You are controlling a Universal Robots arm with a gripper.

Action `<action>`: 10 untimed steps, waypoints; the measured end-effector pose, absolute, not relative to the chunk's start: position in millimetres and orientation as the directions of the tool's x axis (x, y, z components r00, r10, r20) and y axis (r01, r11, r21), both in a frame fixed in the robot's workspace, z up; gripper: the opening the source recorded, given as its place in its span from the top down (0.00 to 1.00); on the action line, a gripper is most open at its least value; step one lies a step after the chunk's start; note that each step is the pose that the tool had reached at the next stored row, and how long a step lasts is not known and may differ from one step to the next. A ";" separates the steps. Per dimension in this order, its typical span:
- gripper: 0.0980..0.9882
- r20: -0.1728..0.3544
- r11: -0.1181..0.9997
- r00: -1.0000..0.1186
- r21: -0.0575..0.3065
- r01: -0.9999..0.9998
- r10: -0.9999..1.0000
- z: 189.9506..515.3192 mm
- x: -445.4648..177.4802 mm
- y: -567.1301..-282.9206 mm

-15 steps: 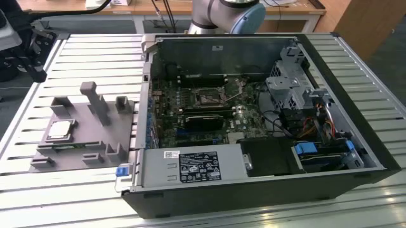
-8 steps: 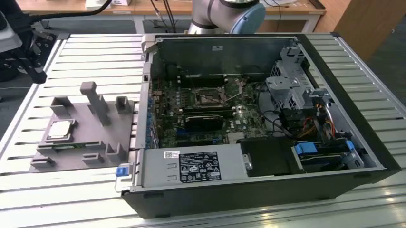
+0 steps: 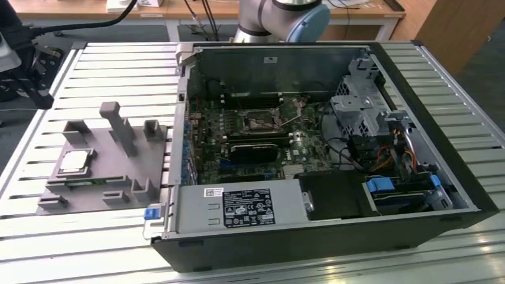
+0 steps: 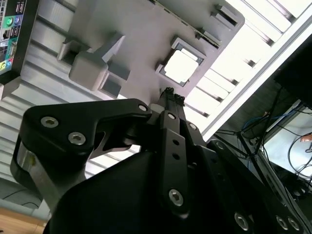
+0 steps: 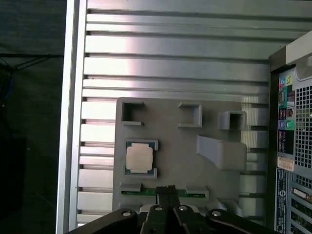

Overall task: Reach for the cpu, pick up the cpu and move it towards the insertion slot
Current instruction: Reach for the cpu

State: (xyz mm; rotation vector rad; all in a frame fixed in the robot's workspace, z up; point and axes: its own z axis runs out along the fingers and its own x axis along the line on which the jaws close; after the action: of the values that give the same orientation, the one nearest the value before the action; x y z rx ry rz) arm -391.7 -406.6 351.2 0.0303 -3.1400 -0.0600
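The cpu (image 3: 75, 161) is a small silvery square chip lying flat in a pocket of the grey fixture plate (image 3: 103, 177), at the exterior view's left. Both wrist views look down on the cpu (image 5: 140, 157) (image 4: 180, 66). My gripper (image 5: 168, 188) (image 4: 170, 92) hangs above the fixture (image 5: 185, 161), a little off to one side of the chip and apart from it. Its black fingers are shut together with nothing between them. The insertion slot (image 3: 259, 121) is the square socket with a dark centre on the motherboard inside the open computer case.
The open computer case (image 3: 316, 236) lies on the slatted metal table (image 3: 103, 71) beside the fixture. Grey upright blocks (image 3: 118, 127) stand on the fixture near the chip. A black card (image 3: 252, 152), a drive cage (image 3: 359, 109) and cables crowd the case. The arm's base (image 3: 280, 18) stands behind it.
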 end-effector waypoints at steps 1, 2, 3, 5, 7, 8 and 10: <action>0.99 0.000 0.999 -1.000 0.038 -0.019 -0.019 350.2 -393.2 -406.6; 0.99 0.000 0.999 -1.000 0.038 -0.019 -0.019 349.4 -395.0 -406.6; 0.99 0.000 0.999 -1.000 0.039 -0.019 -0.019 348.4 -396.7 -406.6; 0.99 0.000 0.999 -1.000 0.039 -0.019 -0.019 346.3 -400.0 -406.6; 0.99 0.000 0.999 -1.000 0.040 -0.019 -0.019 344.5 -403.3 -406.6; 0.99 0.000 0.999 -1.000 0.040 -0.019 -0.019 343.6 -405.2 -406.6; 0.99 0.000 0.999 -1.000 0.040 -0.019 -0.019 342.4 -407.7 -406.6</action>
State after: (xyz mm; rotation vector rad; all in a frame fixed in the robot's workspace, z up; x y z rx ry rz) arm -407.7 -406.6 342.4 0.0304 -3.1401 -0.0626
